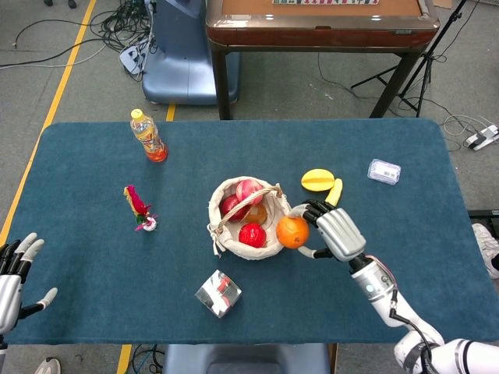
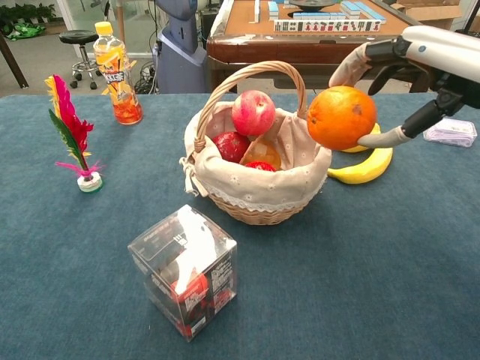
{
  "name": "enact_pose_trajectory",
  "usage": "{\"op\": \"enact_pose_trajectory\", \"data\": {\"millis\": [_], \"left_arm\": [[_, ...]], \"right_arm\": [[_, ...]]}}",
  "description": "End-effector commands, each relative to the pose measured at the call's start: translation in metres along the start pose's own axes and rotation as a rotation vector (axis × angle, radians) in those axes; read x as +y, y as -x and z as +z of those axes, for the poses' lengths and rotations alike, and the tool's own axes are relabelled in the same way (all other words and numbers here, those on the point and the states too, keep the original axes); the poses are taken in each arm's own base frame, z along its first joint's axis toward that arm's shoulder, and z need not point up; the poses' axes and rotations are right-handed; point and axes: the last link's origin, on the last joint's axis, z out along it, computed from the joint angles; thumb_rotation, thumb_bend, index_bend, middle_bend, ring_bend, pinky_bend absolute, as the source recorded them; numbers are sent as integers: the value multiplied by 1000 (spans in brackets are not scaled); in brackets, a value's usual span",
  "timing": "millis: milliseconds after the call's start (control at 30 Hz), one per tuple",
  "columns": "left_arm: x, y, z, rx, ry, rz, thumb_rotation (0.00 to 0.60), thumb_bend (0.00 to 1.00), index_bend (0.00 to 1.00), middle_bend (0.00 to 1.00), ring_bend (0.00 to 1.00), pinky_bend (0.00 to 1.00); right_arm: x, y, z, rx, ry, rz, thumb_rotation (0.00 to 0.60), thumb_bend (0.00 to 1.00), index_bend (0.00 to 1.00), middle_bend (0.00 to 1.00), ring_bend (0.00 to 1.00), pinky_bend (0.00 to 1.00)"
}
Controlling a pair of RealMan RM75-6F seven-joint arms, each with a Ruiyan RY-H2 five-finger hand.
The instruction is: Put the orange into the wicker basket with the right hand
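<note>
My right hand point(image 1: 331, 230) point(image 2: 409, 71) grips the orange point(image 1: 292, 232) point(image 2: 341, 118) and holds it in the air just at the right rim of the wicker basket point(image 1: 222, 234) point(image 2: 255, 202). The basket has a cloth lining and a tall handle, and several red and orange fruits lie in it. My left hand point(image 1: 14, 276) hovers at the table's near left edge with its fingers spread and nothing in it; the chest view does not show it.
A banana point(image 1: 334, 192) point(image 2: 364, 169) and a yellow fruit point(image 1: 317, 180) lie right of the basket. A clear box point(image 1: 217, 293) point(image 2: 186, 279) sits in front, a feather shuttlecock point(image 1: 139, 206) point(image 2: 71, 135) and a drink bottle point(image 1: 147, 136) point(image 2: 116, 71) to the left, a small packet point(image 1: 383, 171) point(image 2: 450, 132) far right.
</note>
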Motion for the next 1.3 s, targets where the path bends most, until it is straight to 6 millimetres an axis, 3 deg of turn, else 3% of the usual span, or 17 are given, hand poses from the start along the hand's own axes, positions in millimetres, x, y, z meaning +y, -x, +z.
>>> {"op": "enact_pose_trajectory", "data": {"millis": [33,500,700,967,1300], "left_arm": [[0,0,0,1,1,0,600,219,126,42,19,16],[-3,0,-1,0,-7,-2,600,219,126,42,19,16],[-3,0,-1,1,-5,-4,600,219,126,42,19,16],[-5,1,-2,-2,-10,-7,600,220,126,42,19,16],[-5,-1,-1,2,-8,-11,600,220,126,42,19,16]], "right_arm": [[-6,5,7,-3,0,1,600,214,407,332,210,316],[-18,21,30,-61,23,18,600,213,406,292,201,316],[-27,25,35,-88,27,32,600,213,356,261,187,316],[-28,23,34,-115,41,58,600,207,213,171,139,316],[-17,7,16,-145,59,47,600,207,206,176,140,320]]}}
